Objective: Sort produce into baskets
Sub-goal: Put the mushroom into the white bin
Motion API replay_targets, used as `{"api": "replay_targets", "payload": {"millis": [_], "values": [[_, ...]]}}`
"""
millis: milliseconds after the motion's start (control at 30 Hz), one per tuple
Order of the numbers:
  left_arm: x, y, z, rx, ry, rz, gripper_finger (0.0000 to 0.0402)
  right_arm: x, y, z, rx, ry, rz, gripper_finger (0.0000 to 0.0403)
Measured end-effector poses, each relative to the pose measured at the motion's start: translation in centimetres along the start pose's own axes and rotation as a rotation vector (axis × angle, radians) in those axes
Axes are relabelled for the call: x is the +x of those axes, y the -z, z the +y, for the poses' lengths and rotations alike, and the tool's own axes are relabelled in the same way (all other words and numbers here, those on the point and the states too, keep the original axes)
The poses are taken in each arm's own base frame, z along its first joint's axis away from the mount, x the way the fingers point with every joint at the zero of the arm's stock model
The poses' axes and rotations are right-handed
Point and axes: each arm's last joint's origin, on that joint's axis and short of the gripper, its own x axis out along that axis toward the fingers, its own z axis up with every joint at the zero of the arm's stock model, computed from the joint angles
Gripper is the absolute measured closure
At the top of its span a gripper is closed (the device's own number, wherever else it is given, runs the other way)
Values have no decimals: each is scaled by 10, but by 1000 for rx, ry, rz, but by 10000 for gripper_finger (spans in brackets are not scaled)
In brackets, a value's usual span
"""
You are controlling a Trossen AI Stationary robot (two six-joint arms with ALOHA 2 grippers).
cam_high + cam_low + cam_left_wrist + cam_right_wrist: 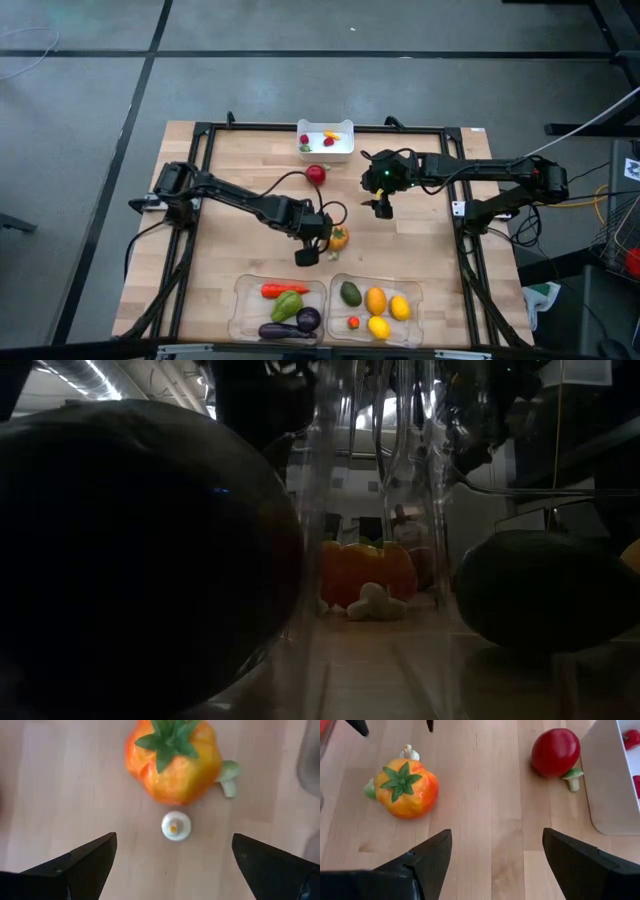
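Observation:
An orange pepper (340, 238) with a green stem lies on the wooden table. A small white piece (176, 826) lies just before it and a pale green piece (229, 777) beside it. My left gripper (308, 250) is open above the table, its fingers either side of the white piece (173, 845) and touching nothing. My right gripper (383, 205) is open and empty (497, 832), between the pepper (407, 787) and a red apple (555, 752). Two clear trays (240, 300) (415, 300) at the near edge hold produce. A white bin (345, 148) stands at the far edge.
The left tray holds a carrot (272, 290), a green pepper (288, 305) and an eggplant (285, 328). The right tray holds a dark green fruit (351, 293), an orange one (376, 300) and lemons (399, 307). The bin holds tiny red pieces (328, 140). A small green-white piece (574, 777) lies by the apple.

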Motion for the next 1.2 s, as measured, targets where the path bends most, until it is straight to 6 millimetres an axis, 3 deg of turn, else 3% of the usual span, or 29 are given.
{"api": "replay_targets", "payload": {"millis": [200,533,1200], "values": [[24,9,5,-18,6,-33,36,0,0,0,0,0,0,95],[42,22,7,-31,21,-88,116,0,0,0,0,1,-3,95],[45,24,7,-33,28,-111,272,0,0,0,0,0,-3,95]]}}
